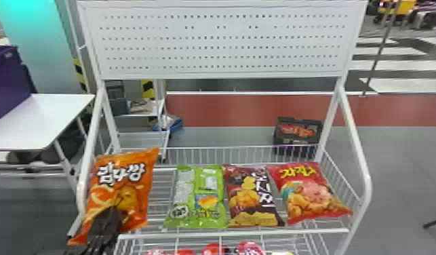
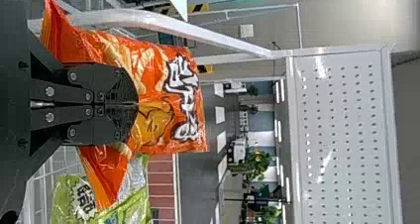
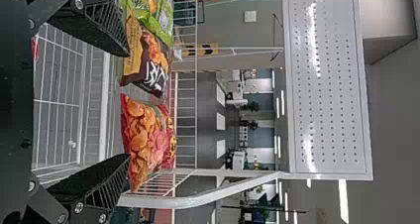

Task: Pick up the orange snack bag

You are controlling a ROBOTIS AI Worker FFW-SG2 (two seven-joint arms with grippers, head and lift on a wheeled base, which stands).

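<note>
Plastic, crinkled and bright orange with bold white lettering, made up the orange snack bag (image 1: 134, 186) at the far left, tilted in front of the white metal side post (image 1: 81, 186). The left gripper (image 2: 137, 104), with its flat black ribbed fingers, was pressed nearly together on a fold of the bag's front. Most of the bag spread beyond the fingertips and out to both sides of them.

The grasp looked made, and the bag seemed raised, so the picking up was probably almost done — what was left was to keep the pinch and bring the bag fully clear. Whether its underside touched the white wire shelf (image 1: 234, 233) could not be told.

Further right lay the shiny green bag (image 1: 212, 200), the dark brown bag (image 1: 252, 196) and the glossy red bag (image 1: 312, 195). The black right gripper (image 3: 129, 105) stood spread wide before the shelf — nothing between its fingers.
</note>
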